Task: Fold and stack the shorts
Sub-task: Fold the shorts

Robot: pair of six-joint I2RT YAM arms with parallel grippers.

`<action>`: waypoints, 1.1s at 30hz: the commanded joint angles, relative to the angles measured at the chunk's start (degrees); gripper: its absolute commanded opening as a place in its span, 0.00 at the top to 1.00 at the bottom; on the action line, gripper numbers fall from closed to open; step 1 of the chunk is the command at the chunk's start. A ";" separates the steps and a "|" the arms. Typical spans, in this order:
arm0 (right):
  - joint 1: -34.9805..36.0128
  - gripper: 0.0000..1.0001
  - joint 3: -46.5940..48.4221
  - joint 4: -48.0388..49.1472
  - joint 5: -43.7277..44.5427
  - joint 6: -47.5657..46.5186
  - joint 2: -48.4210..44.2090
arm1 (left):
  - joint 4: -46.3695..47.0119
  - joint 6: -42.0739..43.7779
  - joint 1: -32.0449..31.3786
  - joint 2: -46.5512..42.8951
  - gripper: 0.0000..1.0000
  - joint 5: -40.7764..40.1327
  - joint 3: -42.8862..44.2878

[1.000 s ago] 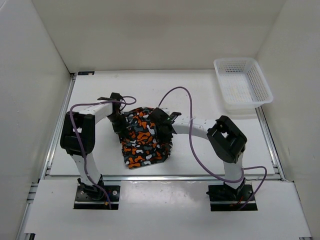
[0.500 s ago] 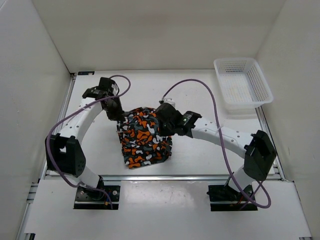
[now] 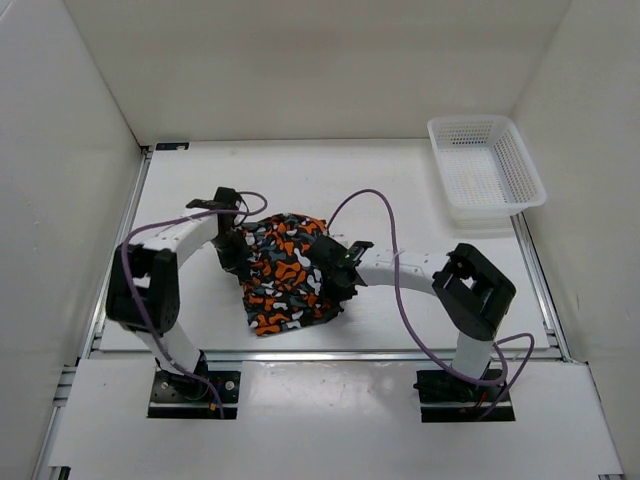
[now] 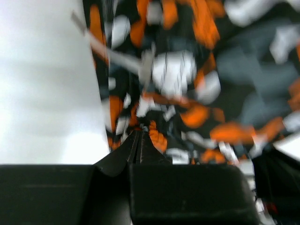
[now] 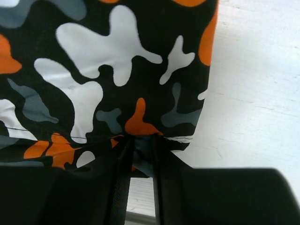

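White table (image 3: 420, 200) enclosed by three plain white walls: back wall (image 3: 300, 60), left wall (image 3: 60, 200) and right wall (image 3: 590, 210). Metal rails (image 3: 118, 250) run along the table's left, right and near edges. A white board (image 3: 320, 420) spans the near side. A white mesh basket (image 3: 470, 121) sits at the far right corner. Lighting is even and diffuse, with soft shadows.

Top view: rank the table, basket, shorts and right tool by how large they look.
1. table: largest by far.
2. basket and shorts: they look about alike, and the shorts are partly covered, so I leave them unranked.
3. right tool: smallest.
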 commanded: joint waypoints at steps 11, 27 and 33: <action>-9.02 0.74 -7.89 0.37 -0.22 11.04 -1.97 | 2.34 0.50 -8.29 28.29 0.90 -1.55 25.31; -12.89 0.00 4.42 -17.82 24.49 -6.08 -31.31 | -13.67 4.02 -5.05 0.33 0.25 -9.29 36.08; -17.64 0.00 3.28 -23.71 29.67 -6.10 -42.04 | -10.34 2.62 -3.46 -17.71 0.10 -10.68 26.50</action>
